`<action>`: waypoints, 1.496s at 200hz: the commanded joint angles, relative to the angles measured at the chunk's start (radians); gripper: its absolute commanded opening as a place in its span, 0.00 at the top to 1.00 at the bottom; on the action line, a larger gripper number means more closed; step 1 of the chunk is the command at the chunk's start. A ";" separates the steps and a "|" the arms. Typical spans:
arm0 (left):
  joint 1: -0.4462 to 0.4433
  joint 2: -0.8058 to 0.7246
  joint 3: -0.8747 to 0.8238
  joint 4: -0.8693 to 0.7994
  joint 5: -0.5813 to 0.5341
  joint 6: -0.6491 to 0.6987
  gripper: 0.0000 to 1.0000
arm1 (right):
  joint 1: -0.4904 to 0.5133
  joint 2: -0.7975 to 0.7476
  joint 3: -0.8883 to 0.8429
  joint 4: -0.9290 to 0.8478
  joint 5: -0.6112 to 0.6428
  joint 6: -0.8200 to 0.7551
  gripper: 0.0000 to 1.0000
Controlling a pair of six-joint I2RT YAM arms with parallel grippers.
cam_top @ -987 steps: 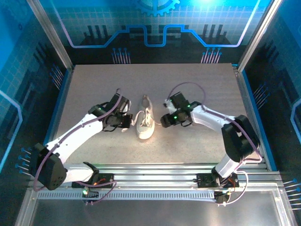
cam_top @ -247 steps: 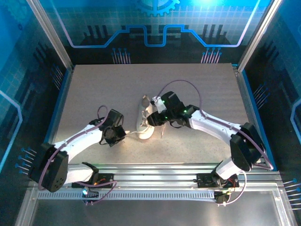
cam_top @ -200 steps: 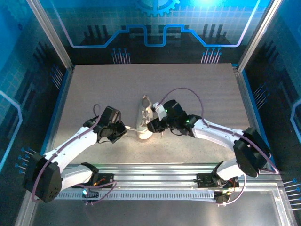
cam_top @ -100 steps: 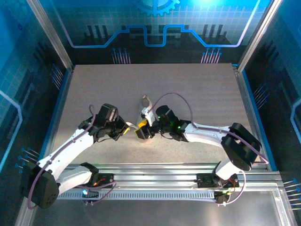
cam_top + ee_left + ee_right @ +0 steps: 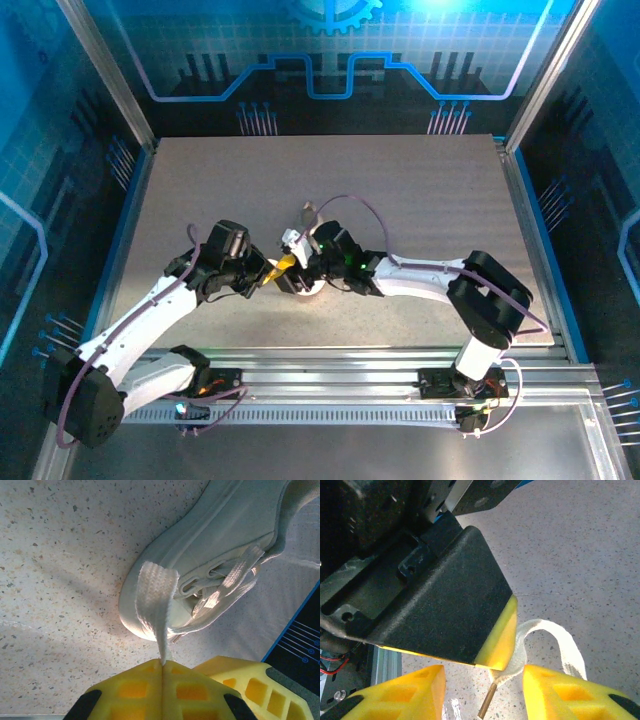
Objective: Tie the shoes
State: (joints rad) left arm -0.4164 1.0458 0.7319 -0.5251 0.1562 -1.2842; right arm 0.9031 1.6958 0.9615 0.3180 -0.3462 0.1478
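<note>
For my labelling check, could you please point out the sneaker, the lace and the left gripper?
sneaker [image 5: 200, 545]: left wrist view, its side near the toe.
lace [image 5: 156, 597]: left wrist view, the folded flat stretch.
left gripper [image 5: 161, 664]: left wrist view, where its yellow fingertips meet.

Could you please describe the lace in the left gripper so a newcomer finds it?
On the grey table lies a white canvas sneaker. By its toe, one flat pale lace stands folded, pinched in the left gripper's yellow jaws, unlike the threaded ones.

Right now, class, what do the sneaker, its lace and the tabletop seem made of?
Small white low-top sneaker: likely canvas, matte, no gloss. Flat pale lace: woven fabric, visible weave. Speckled grey tabletop: stone-like composite, perhaps.
</note>
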 commanded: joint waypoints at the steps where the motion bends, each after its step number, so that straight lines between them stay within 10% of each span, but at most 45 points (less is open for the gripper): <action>1: -0.003 -0.014 0.015 -0.001 0.033 -0.004 1.00 | 0.009 0.027 0.026 -0.018 -0.026 -0.025 0.55; 43: 0.002 -0.026 0.015 -0.007 0.042 -0.001 1.00 | 0.009 0.042 0.038 -0.038 -0.018 -0.048 0.59; 73: 0.007 -0.035 0.021 -0.016 0.045 0.014 1.00 | 0.009 0.031 0.042 -0.042 0.008 -0.064 1.00; 132: 0.073 -0.079 0.038 0.026 0.142 0.466 0.57 | -0.078 -0.035 0.128 -0.366 -0.101 -0.096 1.00; 207: 0.085 -0.281 -0.096 0.354 0.321 1.268 0.54 | -0.194 -0.026 0.386 -1.026 -0.272 -0.392 1.00; 299: 0.007 -0.138 -0.221 0.587 0.448 1.515 0.60 | -0.208 0.005 0.499 -1.208 -0.335 -0.475 1.00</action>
State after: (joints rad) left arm -0.3679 0.8879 0.5362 -0.0402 0.5522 0.1329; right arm 0.7036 1.6943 1.4292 -0.8272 -0.6376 -0.3012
